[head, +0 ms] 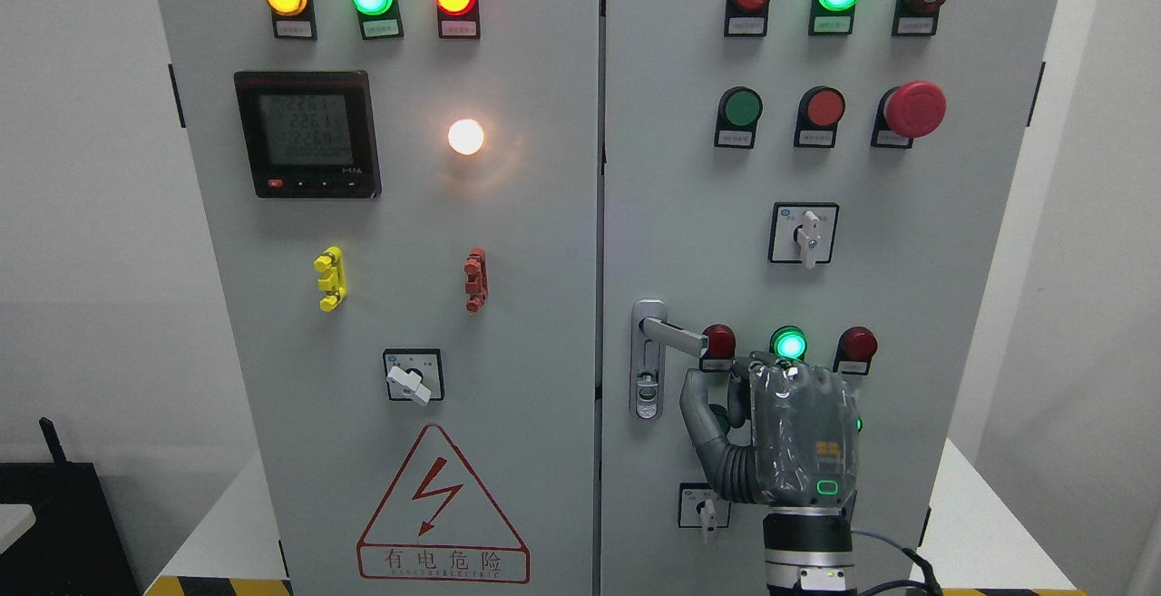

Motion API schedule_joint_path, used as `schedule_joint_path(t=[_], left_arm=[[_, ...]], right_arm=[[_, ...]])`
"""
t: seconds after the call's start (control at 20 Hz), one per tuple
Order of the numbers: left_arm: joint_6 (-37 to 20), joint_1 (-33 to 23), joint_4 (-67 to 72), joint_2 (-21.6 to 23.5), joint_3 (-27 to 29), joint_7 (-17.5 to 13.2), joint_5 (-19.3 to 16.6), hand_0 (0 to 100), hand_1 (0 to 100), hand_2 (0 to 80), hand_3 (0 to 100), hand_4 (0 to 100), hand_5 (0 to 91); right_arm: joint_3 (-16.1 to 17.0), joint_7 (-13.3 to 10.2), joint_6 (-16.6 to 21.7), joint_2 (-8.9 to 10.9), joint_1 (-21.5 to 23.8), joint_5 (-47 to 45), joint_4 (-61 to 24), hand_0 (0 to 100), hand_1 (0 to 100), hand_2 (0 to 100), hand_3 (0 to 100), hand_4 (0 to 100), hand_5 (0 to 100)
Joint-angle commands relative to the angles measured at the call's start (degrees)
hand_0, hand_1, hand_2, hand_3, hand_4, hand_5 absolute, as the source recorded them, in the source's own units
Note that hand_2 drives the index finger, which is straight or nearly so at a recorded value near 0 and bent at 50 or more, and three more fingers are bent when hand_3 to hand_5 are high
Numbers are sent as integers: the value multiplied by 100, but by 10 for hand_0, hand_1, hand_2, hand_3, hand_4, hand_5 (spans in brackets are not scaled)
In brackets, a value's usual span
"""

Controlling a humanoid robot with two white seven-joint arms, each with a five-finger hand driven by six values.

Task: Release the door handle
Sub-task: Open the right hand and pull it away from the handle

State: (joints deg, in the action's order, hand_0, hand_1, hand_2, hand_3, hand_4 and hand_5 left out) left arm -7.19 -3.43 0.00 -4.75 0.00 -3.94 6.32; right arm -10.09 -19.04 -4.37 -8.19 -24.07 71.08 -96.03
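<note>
The silver door handle (667, 333) sits on the left edge of the right cabinet door (689, 215), its lever pointing right and sloping slightly down. My right hand (730, 383) comes up from the bottom edge and hovers just below and to the right of the lever's tip. A small gap shows between the fingers (753, 367) and the lever. The thumb (697, 410) is spread to the left, the fingers are loosely bent toward the door, and they hold nothing. The hand covers some buttons behind it. My left arm does not show.
Both grey cabinet doors are closed, with a thin seam (601, 215) between them. Round lamps and push buttons, a red mushroom stop (914, 109), rotary switches (804, 233) and a meter (307, 133) stud the panels. A small switch (706, 507) sits beside my wrist.
</note>
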Motion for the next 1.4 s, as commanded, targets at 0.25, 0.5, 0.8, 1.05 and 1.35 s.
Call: schedule_joint_path(t=[0.25,0.5,0.8,1.05,1.35], left_arm=[[-2,0,-88,0,-70,-1,1,120,389,0,0,0,0],[-2,0,-88,0,-70,-1,1,120,389,0,0,0,0],[-2,0,-88,0,-70,-1,-8,120,389,0,0,0,0],[-2,0,-88,0,-70,-1,1,120,389,0,0,0,0],[-2,0,-88,0,-70,-1,1,120,389,0,0,0,0]], right_arm=[[445,-188,769,20,1044,-15,-873,626,364,510,832,698,752],[780,-179,1262,11,1080,-24,-1032,643,223,123,222,192,191],[842,-188,1738,-16,1089,-235,-1059,581,134,0,0,0,0],[859,-179,1738,-16,1089,-235,-1050,526,151,0,0,0,0],[850,-170,1738,2,1124,-244,-1041,494,186,0,0,0,0]])
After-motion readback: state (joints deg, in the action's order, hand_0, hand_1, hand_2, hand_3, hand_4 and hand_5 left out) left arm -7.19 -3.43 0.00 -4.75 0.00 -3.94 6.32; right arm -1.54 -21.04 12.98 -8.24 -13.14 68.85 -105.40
